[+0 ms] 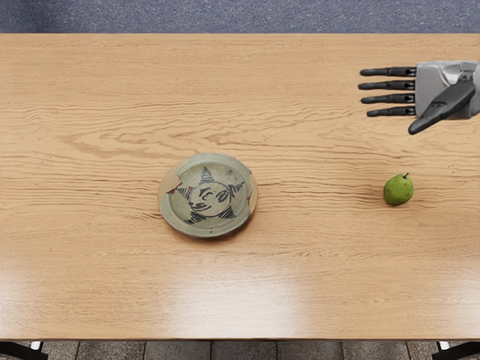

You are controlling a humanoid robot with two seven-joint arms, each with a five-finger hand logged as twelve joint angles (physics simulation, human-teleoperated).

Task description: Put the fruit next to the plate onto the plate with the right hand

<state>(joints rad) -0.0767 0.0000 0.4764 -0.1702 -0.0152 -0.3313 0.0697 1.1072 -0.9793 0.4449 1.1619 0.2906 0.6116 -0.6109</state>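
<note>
The right hand (426, 94) reaches in from the right edge over the far right part of the wooden bench (90, 112). Its four fingers (386, 85) are stretched straight toward 9 o'clock, the thumb slants down, and it holds nothing. The green pear (398, 190) rests on the bare wood at about 6 o'clock from the hand, apart from it. The grey-green plate (208, 196), painted with a dark face, lies well apart at the pear's 9 o'clock

Glossy wood-grain table (112, 285), glazed ceramic plate (171, 211), smooth-skinned green pear (397, 190)
</note>
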